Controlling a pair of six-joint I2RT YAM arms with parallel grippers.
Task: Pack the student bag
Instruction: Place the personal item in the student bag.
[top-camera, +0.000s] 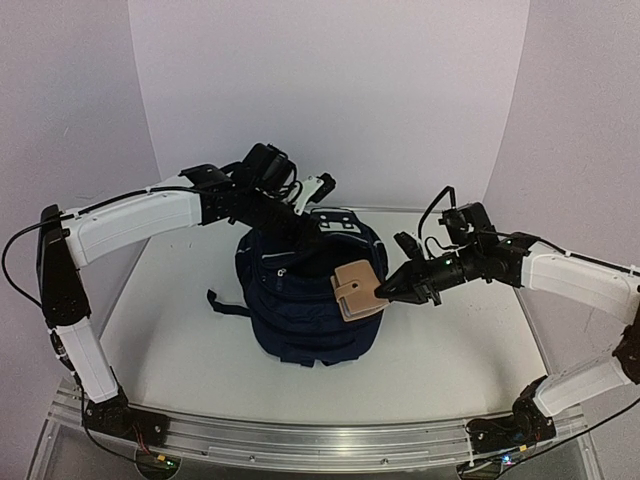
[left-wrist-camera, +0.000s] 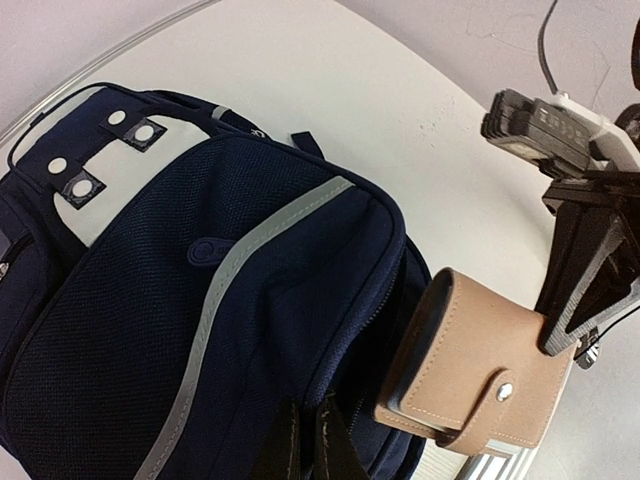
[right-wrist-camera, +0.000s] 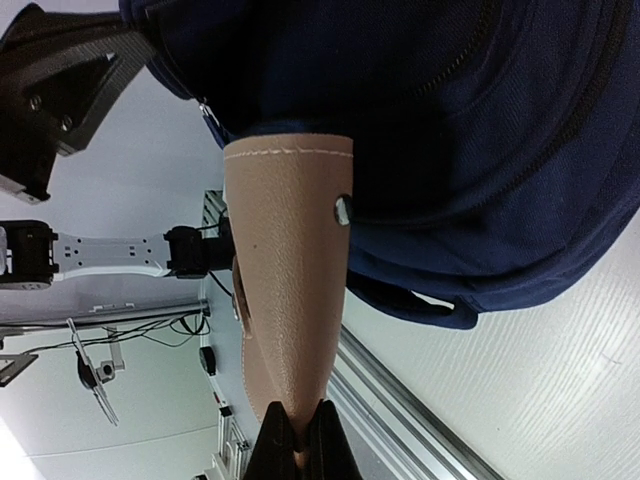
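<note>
Top view: one bag (top-camera: 300, 300) stands in the middle of the surface (top-camera: 170, 330). The left fingers (top-camera: 303, 238) are closed on its top edge, and the right fingers (top-camera: 384, 291) grip one wallet (top-camera: 358, 290) against its right side.

Left wrist: the wallet (left-wrist-camera: 470, 370) is just beside the open zip.

Right wrist: the wallet's long axis points from the fingers into the bag, so the right arm is nearer.

Pale lilac walls (top-camera: 330, 90) curve round a white desk (top-camera: 180, 330), evenly lit, a metal rail (top-camera: 320, 435) lining its near edge.
</note>
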